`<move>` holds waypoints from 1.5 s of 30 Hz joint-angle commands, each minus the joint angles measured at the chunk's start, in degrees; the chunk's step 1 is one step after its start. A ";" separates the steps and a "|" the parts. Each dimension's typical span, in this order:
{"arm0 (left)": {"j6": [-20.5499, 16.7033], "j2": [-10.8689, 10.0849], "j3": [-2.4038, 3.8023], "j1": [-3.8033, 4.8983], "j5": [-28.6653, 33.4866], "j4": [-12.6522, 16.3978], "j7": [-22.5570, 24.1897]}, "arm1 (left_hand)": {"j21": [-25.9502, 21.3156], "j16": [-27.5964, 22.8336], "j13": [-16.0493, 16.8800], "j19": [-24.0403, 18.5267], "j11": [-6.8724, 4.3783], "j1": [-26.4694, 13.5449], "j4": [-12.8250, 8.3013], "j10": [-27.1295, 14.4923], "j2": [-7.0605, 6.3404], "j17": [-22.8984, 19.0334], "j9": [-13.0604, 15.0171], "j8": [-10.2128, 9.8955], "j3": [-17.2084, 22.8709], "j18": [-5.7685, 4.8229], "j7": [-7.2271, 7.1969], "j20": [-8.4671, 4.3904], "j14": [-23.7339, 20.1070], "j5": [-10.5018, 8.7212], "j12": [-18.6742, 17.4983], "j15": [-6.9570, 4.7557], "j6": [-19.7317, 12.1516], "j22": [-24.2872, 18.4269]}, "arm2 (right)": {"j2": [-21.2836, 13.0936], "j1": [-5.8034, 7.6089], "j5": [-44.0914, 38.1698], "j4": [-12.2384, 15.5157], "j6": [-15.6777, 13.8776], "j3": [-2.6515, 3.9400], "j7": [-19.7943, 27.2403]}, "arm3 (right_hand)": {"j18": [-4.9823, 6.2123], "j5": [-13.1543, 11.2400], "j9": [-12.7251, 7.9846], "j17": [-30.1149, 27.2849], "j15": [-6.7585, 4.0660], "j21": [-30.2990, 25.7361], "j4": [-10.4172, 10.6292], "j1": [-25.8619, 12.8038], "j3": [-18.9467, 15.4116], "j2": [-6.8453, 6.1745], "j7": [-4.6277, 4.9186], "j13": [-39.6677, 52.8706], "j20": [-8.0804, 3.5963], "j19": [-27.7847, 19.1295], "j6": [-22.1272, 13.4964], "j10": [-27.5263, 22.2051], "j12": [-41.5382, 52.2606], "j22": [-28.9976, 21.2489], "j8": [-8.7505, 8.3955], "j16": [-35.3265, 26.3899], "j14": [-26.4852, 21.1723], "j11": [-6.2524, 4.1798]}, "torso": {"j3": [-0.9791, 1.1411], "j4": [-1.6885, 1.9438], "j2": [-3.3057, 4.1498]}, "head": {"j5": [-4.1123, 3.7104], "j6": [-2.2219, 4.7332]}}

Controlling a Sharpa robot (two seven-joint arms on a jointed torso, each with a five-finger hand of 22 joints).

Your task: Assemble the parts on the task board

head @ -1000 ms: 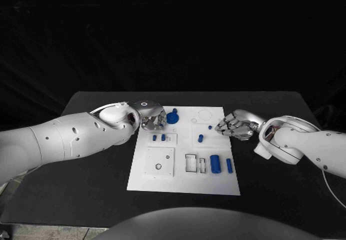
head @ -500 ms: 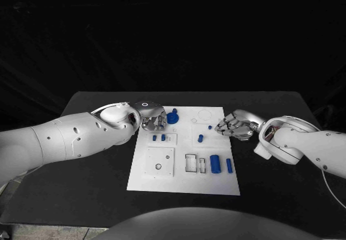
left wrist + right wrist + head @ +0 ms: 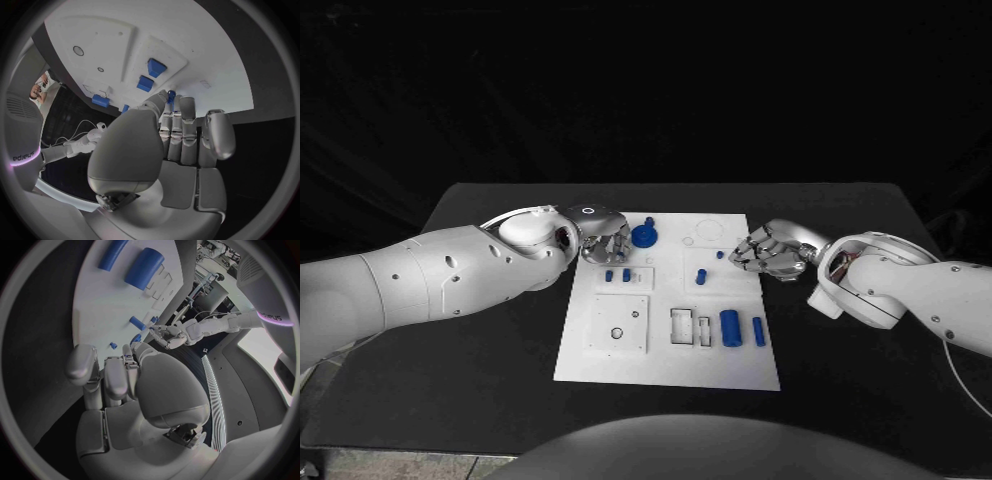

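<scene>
The white task board (image 3: 668,355) lies mid-table. A blue round part (image 3: 646,236) stands at its far left corner. My left hand (image 3: 600,240) is against that part's left side, and a bit of blue (image 3: 170,93) shows between the thumb tip and a fingertip, so a separate small blue piece seems pinched. Two small blue pegs (image 3: 617,275) stand just in front of it and show again (image 3: 150,75) beyond my left hand (image 3: 169,145). My right hand (image 3: 769,250) hovers at the board's right edge with its fingers curled in on nothing, as my right hand (image 3: 134,385) also shows.
A thick blue cylinder (image 3: 730,322) and a slimmer one (image 3: 759,331) lie at the board's near right, seen again (image 3: 144,267) (image 3: 114,254). Two small blue pieces (image 3: 701,276) (image 3: 721,255) sit near my right hand. Black table (image 3: 473,360) surrounds the board.
My left hand leaned over the blue round part half a second ago and has drawn back slightly, so more of the part shows. The right hand has not moved.
</scene>
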 commanded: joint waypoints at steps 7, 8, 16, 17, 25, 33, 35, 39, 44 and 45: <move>1.53 -0.07 -0.22 -0.03 0.13 -0.03 -0.16 | -0.19 -0.22 0.13 0.16 0.06 0.51 -0.13 0.45 -0.28 -0.10 0.10 0.37 0.30 -0.84 -0.02 -0.05 0.39 0.34 0.20 0.03 0.60 10.29 | 0.09 -0.06 0.24 -0.03 0.50 0.00 0.33 | 0.85 0.35 -0.07 0.07 0.13 -0.27 -0.11 0.56 0.37 -0.22 0.01 -10.47 -0.09 -0.49 0.40 -0.12 -0.23 5.90 -0.25 -0.11 0.77 -0.37 | 0.00 -0.01 0.06 | 0.16 0.01; 1.61 -0.01 -0.23 -0.05 0.13 -0.09 -0.15 | -0.21 -0.24 0.13 0.15 0.06 0.51 -0.14 0.44 -0.28 -0.13 0.10 0.38 0.30 -0.84 -0.02 -0.06 0.38 0.34 0.20 0.03 0.60 10.28 | 0.10 -0.06 0.24 -0.03 0.52 0.00 0.32 | 0.85 0.35 -0.07 0.07 0.13 -0.27 -0.11 0.56 0.37 -0.22 0.01 -10.47 -0.09 -0.49 0.40 -0.12 -0.23 5.90 -0.25 -0.11 0.77 -0.37 | -0.01 -0.01 0.06 | 0.18 0.01; 2.14 0.65 -0.32 -0.27 0.12 -0.50 -0.24 | -0.41 -0.43 0.15 0.05 0.05 0.52 -0.17 0.41 -0.30 -0.38 0.10 0.38 0.34 -0.80 -0.04 -0.06 0.25 0.37 0.16 0.02 0.61 10.23 | 0.09 -0.07 0.24 0.00 0.58 0.00 0.27 | 0.87 0.53 -0.09 -0.03 0.13 -0.38 -0.20 0.57 0.54 -0.24 0.03 -10.56 -0.09 -0.51 0.41 -0.16 -0.28 5.88 -0.26 -0.17 0.75 -0.36 | -0.01 -0.03 0.08 | 0.21 0.01; 2.05 0.69 -0.33 -0.28 0.09 -0.53 -0.32 | -0.34 -0.39 0.15 0.08 0.05 0.52 -0.17 0.41 -0.30 -0.33 0.10 0.38 0.34 -0.81 -0.04 -0.06 0.27 0.37 0.16 0.02 0.61 10.24 | 0.08 -0.07 0.24 0.01 0.58 0.00 0.27 | 0.87 0.53 -0.09 -0.03 0.13 -0.38 -0.20 0.57 0.54 -0.24 0.03 -10.56 -0.09 -0.51 0.41 -0.16 -0.28 5.88 -0.26 -0.17 0.75 -0.36 | -0.01 -0.04 0.08 | 0.24 0.01; 2.05 0.74 -0.34 -0.33 -0.13 -0.58 -0.70 | -0.33 -0.35 0.18 0.09 0.04 0.50 -0.18 0.42 -0.36 -0.25 0.07 0.33 0.35 -0.81 -0.06 -0.06 0.31 0.33 0.14 0.02 0.55 10.25 | 0.08 -0.07 0.25 -0.03 0.59 0.00 0.33 | 0.87 0.53 -0.09 -0.03 0.13 -0.38 -0.20 0.57 0.54 -0.24 0.03 -10.56 -0.09 -0.51 0.41 -0.16 -0.28 5.88 -0.26 -0.17 0.75 -0.36 | 0.01 0.00 0.00 | 0.09 0.01; 2.13 0.72 -0.34 -0.34 -0.16 -0.68 -0.78 | -0.57 -0.63 0.27 -0.04 0.01 0.35 -0.17 0.30 -0.49 -0.62 -0.05 0.12 0.42 -0.77 -0.17 -0.07 0.12 0.11 0.00 -0.02 0.25 10.18 | 0.14 -0.12 0.26 -0.06 0.62 0.00 0.39 | 0.87 0.53 -0.09 -0.03 0.13 -0.38 -0.20 0.57 0.54 -0.24 0.03 -10.56 -0.09 -0.51 0.41 -0.16 -0.28 5.88 -0.26 -0.17 0.75 -0.36 | 0.01 -0.02 0.03 | 0.12 0.01; 2.01 0.75 -0.34 -0.34 -0.17 -0.71 -0.71 | -0.60 -0.69 0.30 -0.06 0.00 0.27 -0.13 0.25 -0.49 -0.69 -0.09 0.06 0.45 -0.77 -0.20 -0.07 0.09 0.00 -0.06 -0.03 0.16 10.18 | 0.13 -0.13 0.27 -0.08 0.63 0.00 0.39 | 0.87 0.53 -0.09 -0.03 0.13 -0.38 -0.20 0.57 0.54 -0.24 0.03 -10.56 -0.09 -0.51 0.41 -0.16 -0.28 5.88 -0.26 -0.17 0.75 -0.36 | 0.00 -0.01 0.04 | 0.14 0.01; 1.44 0.84 -0.34 -0.34 -0.17 -0.79 -0.39 | -0.56 -0.63 0.34 -0.04 -0.02 0.20 -0.09 0.22 -0.45 -0.59 -0.15 -0.03 0.51 -0.78 -0.24 -0.08 0.14 -0.11 -0.11 -0.04 0.04 10.19 | 0.11 -0.15 0.28 -0.06 0.65 0.00 0.40 | 0.87 0.53 -0.09 -0.03 0.13 -0.38 -0.20 0.57 0.54 -0.24 0.03 -10.56 -0.09 -0.51 0.41 -0.16 -0.28 5.88 -0.26 -0.17 0.75 -0.36 | 0.01 -0.01 0.03 | 0.10 0.01; 0.53 1.08 -0.33 -0.34 -0.13 -1.03 0.01 | -0.57 -0.63 0.42 -0.04 -0.07 0.19 -0.06 0.29 -0.31 -0.61 -0.19 -0.10 0.64 -0.78 -0.28 -0.08 0.18 -0.06 -0.11 -0.05 -0.05 10.19 | 0.10 -0.16 0.28 -0.03 0.70 0.00 0.37 | 0.87 0.61 -0.10 -0.03 0.13 -0.46 -0.26 0.57 0.64 -0.24 0.02 -10.60 -0.09 -0.52 0.46 -0.19 -0.30 5.88 -0.25 -0.16 0.75 -0.35 | 0.00 0.00 0.03 | 0.07 0.01; 0.45 1.15 -0.33 -0.34 -0.06 -1.12 0.05 | -0.56 -0.62 0.43 -0.04 -0.07 0.18 -0.06 0.31 -0.28 -0.61 -0.20 -0.11 0.67 -0.78 -0.28 -0.08 0.19 -0.04 -0.11 -0.05 -0.07 10.20 | 0.10 -0.16 0.28 -0.03 0.71 0.00 0.36 | 0.87 0.61 -0.10 -0.03 0.13 -0.46 -0.26 0.57 0.64 -0.24 0.02 -10.60 -0.09 -0.52 0.46 -0.19 -0.30 5.88 -0.25 -0.16 0.75 -0.35 | -0.01 -0.01 0.04 | 0.05 0.01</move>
